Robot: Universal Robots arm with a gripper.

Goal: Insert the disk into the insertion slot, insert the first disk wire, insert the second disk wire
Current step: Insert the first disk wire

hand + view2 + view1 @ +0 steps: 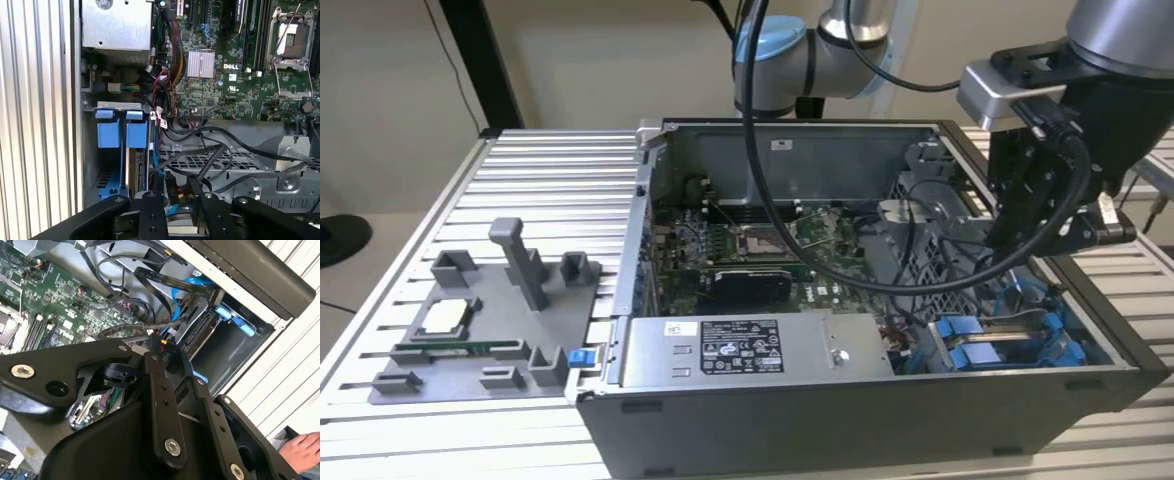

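Note:
The computer case (854, 420) lies open on the table. At the exterior view's right, the insertion slot (1081, 330) holds blue carriers (994, 345). In the first wrist view the disk (134, 172) sits edge-on in the insertion slot (90, 150) under a blue carrier handle (137, 134). My gripper (1034, 255) reaches down into the case just behind that bay. In both wrist views my gripper (175, 197) (172, 362) is shut on a black disk wire connector (171, 187) (166, 352) with a red mark, close to the disk's rear end. A blue cable (155, 162) runs beside it.
A silver labelled power-supply box (740, 350) fills the case front, with the green motherboard (761, 245) behind it. Loose black cables (210, 150) cross a perforated metal cage. A grey fixture plate (480, 330) lies at the exterior view's left. A person's hand (302, 450) rests outside the case.

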